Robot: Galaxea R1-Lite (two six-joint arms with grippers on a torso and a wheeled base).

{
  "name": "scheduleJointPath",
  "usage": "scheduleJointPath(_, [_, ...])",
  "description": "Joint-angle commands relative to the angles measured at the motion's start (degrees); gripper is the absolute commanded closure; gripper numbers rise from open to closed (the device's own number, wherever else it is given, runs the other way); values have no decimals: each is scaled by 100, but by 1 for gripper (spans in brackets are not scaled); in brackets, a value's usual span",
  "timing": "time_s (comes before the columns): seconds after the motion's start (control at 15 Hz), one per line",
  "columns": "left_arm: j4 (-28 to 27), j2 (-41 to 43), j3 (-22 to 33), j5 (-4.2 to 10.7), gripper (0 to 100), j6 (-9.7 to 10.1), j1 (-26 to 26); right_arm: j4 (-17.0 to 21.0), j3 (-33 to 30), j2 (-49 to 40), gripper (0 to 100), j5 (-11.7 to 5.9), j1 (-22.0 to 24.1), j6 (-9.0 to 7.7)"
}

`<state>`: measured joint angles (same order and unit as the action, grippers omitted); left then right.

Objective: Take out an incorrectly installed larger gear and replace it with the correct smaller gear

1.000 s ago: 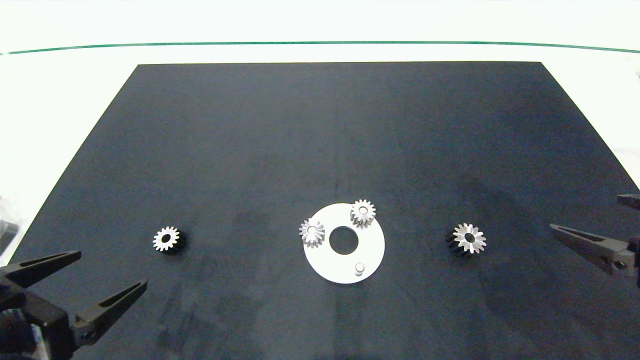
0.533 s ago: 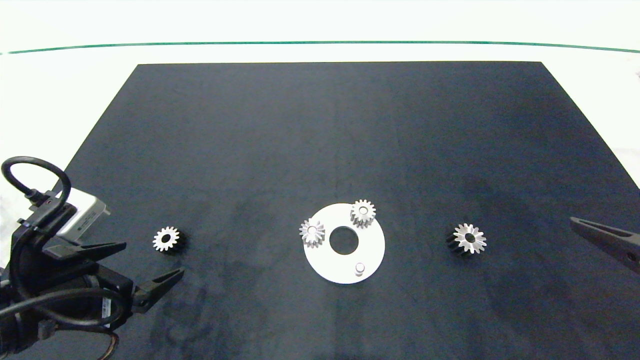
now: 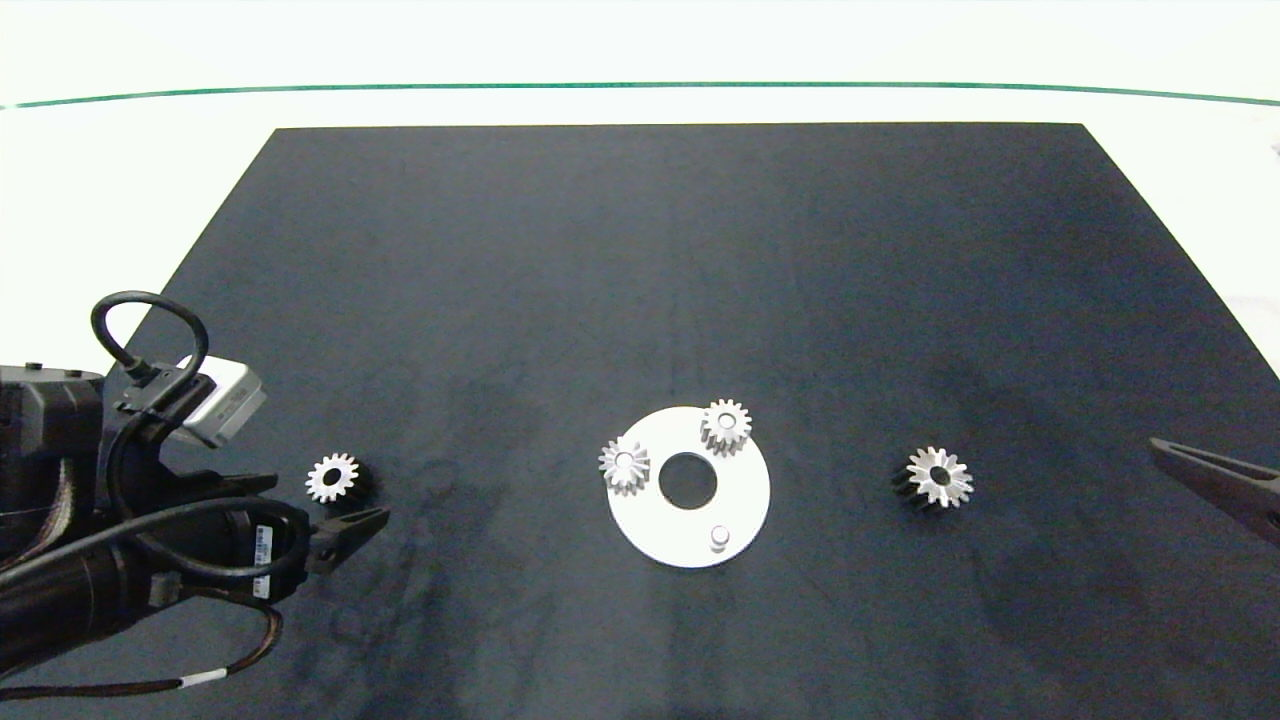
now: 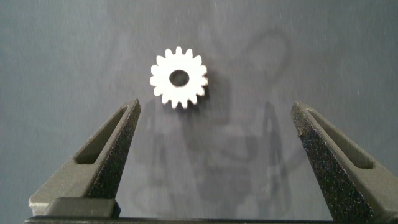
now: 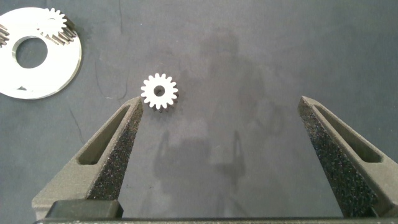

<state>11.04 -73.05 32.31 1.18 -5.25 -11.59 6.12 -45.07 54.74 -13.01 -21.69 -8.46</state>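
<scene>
My left pincer (image 4: 214,146) hangs wide open with the smaller gear (image 4: 179,77) just ahead, nearer one finger. I should centre it between both, then lower and close across its teeth — the larger gear (image 3: 938,477) lies removed, far across the counter.

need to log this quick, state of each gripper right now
Left gripper: open, empty, just short of the small silver short-toothed gear.
Right gripper: open, empty.

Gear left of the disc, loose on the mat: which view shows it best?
Left wrist view: the gear sits ahead of the open left gripper, teeth and bore clear. Head view shows it small. Right wrist view misses it.
</scene>
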Motion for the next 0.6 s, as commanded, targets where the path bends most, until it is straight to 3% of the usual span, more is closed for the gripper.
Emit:
scheduleJointPath(0.07, [267, -342, 30, 5, 0, 33, 34, 12, 16, -7, 0, -9, -2, -7])
scheduleJointPath(0.27, [583, -658, 65, 5, 0, 33, 193, 12, 51, -24, 0, 0, -2, -7])
scheduleJointPath(0.6, [601, -887, 65, -22, 0, 33, 324, 12, 51, -24, 0, 9, -2, 2])
